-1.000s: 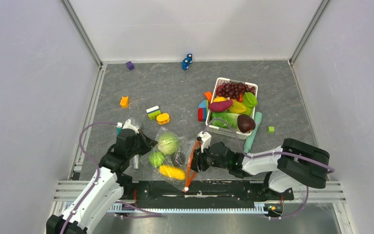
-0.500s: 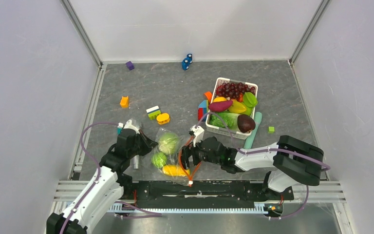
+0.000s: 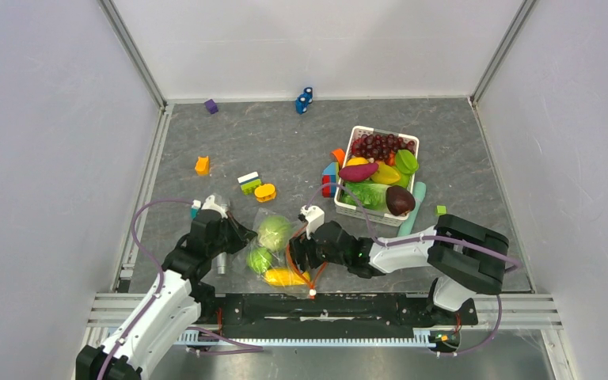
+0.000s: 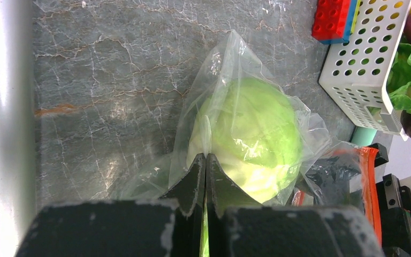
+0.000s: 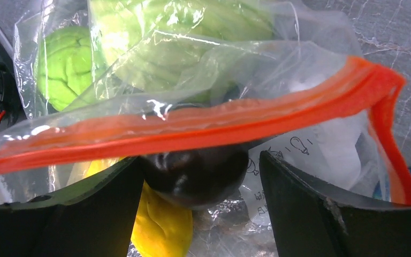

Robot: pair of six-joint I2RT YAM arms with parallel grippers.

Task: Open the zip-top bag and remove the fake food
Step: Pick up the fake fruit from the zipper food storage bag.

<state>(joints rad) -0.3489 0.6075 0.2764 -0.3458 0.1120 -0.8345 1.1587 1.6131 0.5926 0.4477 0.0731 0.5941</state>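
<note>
The clear zip-top bag [image 3: 279, 255] lies near the front edge, its red-orange zipper strip [image 5: 203, 126] gaping open. Inside are a pale green cabbage [image 3: 273, 233], a round green fruit [image 3: 257, 259], a yellow corn cob [image 3: 283, 277] and a dark eggplant [image 5: 192, 174]. My left gripper [image 3: 237, 235] is shut on the bag's plastic beside the cabbage [image 4: 251, 134]; its tips [image 4: 206, 160] pinch the film. My right gripper [image 3: 297, 255] is open at the bag mouth, its fingers either side of the eggplant, under the strip [image 5: 200, 160].
A white slatted basket [image 3: 386, 131] with grapes, lettuce and other toy food stands at the right; it also shows in the left wrist view [image 4: 364, 64]. A teal cylinder [image 3: 412, 212] and red-blue blocks [image 3: 329, 182] lie beside it. Loose blocks [image 3: 248, 182] dot the mat.
My right gripper has moved left into the bag mouth, and the zipper strip has bunched up around it. The left arm has held still on the bag.
</note>
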